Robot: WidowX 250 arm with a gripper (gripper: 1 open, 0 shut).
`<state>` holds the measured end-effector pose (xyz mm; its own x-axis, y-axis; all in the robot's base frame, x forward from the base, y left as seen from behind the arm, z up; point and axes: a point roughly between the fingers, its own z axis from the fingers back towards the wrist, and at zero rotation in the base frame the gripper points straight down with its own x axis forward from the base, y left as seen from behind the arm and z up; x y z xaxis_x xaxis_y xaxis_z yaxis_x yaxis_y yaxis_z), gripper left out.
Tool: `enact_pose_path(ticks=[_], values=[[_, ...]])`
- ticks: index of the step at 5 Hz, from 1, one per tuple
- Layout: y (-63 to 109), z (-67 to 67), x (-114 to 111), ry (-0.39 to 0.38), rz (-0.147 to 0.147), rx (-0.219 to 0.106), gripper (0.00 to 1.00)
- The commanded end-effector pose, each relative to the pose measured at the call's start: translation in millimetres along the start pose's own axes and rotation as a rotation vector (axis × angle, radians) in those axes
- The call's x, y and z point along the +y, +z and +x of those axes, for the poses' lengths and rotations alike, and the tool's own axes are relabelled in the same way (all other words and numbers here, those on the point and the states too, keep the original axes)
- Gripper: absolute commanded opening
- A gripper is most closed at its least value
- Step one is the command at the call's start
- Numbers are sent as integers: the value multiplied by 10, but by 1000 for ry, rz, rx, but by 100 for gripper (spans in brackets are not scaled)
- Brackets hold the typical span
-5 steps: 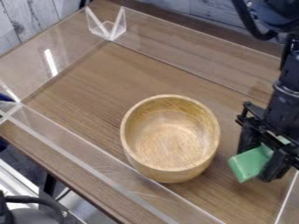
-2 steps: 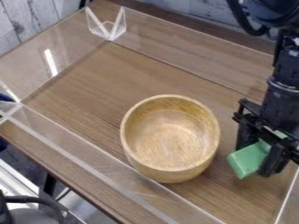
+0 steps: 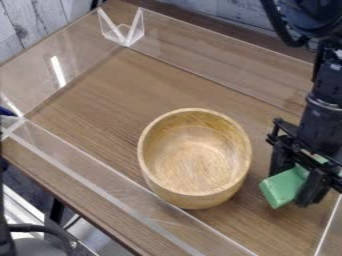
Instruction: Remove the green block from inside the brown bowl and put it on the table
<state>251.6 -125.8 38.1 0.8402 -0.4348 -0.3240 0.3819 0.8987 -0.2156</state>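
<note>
The black gripper (image 3: 297,180) points steeply down at the right edge of the view, its jaws clamped on the green block (image 3: 283,187), which sits just right of the bowl (image 3: 195,157) and outside it, low over the bench (image 3: 120,95); whether the block touches the wood cannot be told. The bowl stands upright near the middle of the bench, its pale inside bare. A low clear wall (image 3: 80,175) runs along the near-left edge, and a clear bracket (image 3: 120,27) stands at the far corner.
</note>
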Motion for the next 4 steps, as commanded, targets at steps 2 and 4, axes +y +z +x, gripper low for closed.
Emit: enact_pose_path(ticks=[2,4], values=[[218,44,1,-33,3,-65,0],[179,130,-14,-55,-6,-43,0]])
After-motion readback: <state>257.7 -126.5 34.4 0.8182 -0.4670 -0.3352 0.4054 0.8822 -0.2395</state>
